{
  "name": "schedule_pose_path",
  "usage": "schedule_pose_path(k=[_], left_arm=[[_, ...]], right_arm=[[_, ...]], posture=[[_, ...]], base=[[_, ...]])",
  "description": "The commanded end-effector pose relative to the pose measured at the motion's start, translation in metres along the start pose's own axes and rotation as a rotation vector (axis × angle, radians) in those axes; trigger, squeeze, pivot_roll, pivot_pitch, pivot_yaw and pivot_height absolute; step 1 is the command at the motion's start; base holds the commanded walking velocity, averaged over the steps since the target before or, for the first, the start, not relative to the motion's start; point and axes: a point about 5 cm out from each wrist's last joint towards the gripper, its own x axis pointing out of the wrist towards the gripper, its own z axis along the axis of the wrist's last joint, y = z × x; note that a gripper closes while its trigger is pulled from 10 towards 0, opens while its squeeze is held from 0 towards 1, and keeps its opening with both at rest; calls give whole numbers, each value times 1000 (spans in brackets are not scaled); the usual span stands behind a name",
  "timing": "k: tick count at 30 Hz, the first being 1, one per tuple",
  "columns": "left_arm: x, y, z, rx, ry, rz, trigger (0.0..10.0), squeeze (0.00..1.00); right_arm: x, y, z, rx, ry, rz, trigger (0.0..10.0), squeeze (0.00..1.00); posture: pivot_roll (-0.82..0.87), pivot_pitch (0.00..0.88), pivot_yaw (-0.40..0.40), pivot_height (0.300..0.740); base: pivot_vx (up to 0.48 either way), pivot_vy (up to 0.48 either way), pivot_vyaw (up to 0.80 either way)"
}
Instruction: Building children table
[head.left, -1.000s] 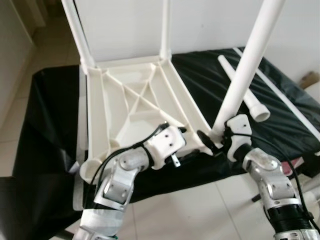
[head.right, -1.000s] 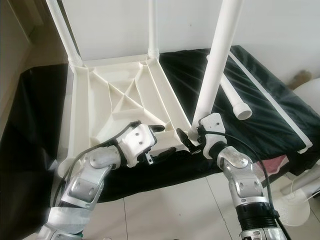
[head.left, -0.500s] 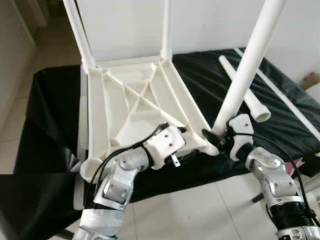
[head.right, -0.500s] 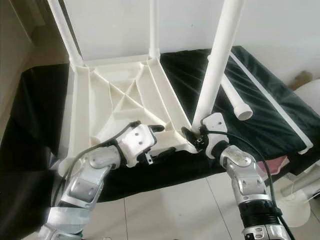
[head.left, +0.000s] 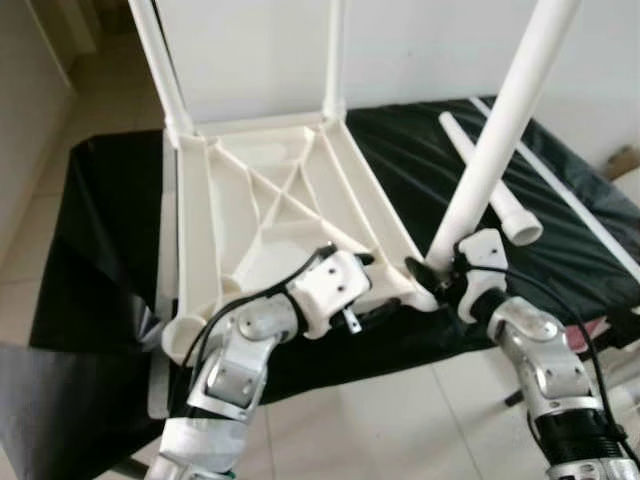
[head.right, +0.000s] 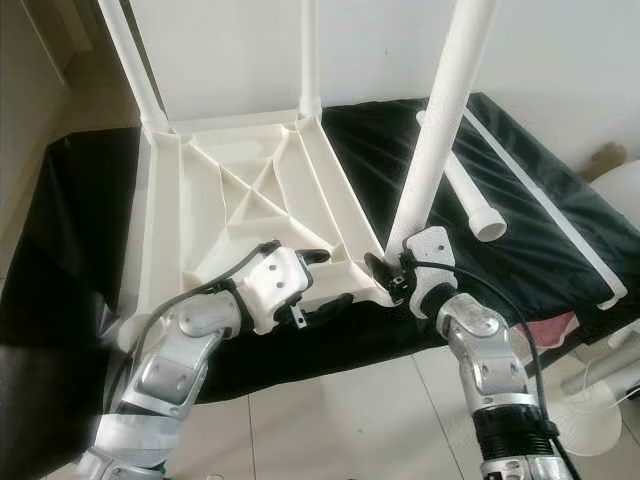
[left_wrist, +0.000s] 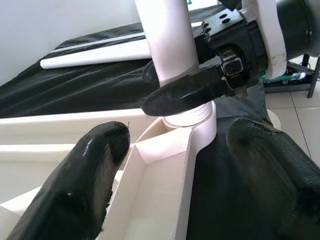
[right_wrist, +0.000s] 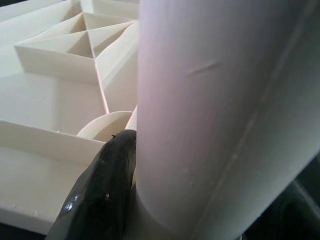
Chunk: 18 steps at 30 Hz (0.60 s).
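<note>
The white plastic table top (head.left: 215, 200) lies upside down on a black-covered surface. Two white legs (head.left: 333, 60) stand in its far corners. My right gripper (head.left: 425, 272) is shut on the foot of a third white leg (head.left: 495, 130), which leans up to the right with its foot over the near right corner socket (left_wrist: 192, 117). My left gripper (head.left: 372, 285) is open and straddles the near rim just left of that corner. One of its fingers is inside the tray and the other is outside. In the right wrist view, the leg (right_wrist: 210, 100) stands close beside a black finger (right_wrist: 100, 200).
A loose white leg (head.left: 490, 180) lies on the black cloth (head.left: 420, 160) at the right. A long white strip (head.left: 570, 200) lies beyond it. A white round base (head.right: 595, 420) stands on the tiled floor at the lower right. A white wall rises behind.
The leg's foot has stayed in place at the corner socket. The left gripper has stayed put on the rim.
</note>
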Motion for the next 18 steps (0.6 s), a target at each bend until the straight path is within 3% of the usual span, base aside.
schedule_pose_path(k=[1,8,11,12,18], left_arm=[[0,2,-1,-2,-4,87,10000,0],[1,1,-1,-4,-5,86,10000,0],[1,1,-1,-5,-6,87,10000,0],[0,1,-1,-7,-7,87,10000,0],[0,0,1,-15,-22,82,10000,0]], right_arm=[[-1,6,-7,28,32,-24,10000,0],[0,13,-8,57,34,-96,10000,0],[-1,17,-10,98,39,-174,10000,0],[-3,21,-11,129,45,-270,10000,0],[-5,24,-12,174,58,-419,10000,0]], posture=[[-22,24,-35,740],[-22,26,-38,740],[-22,28,-40,740],[-25,32,-39,740],[-28,39,-37,740]], base=[[0,0,0],[0,0,0],[0,0,0],[0,0,0],[0,0,0]])
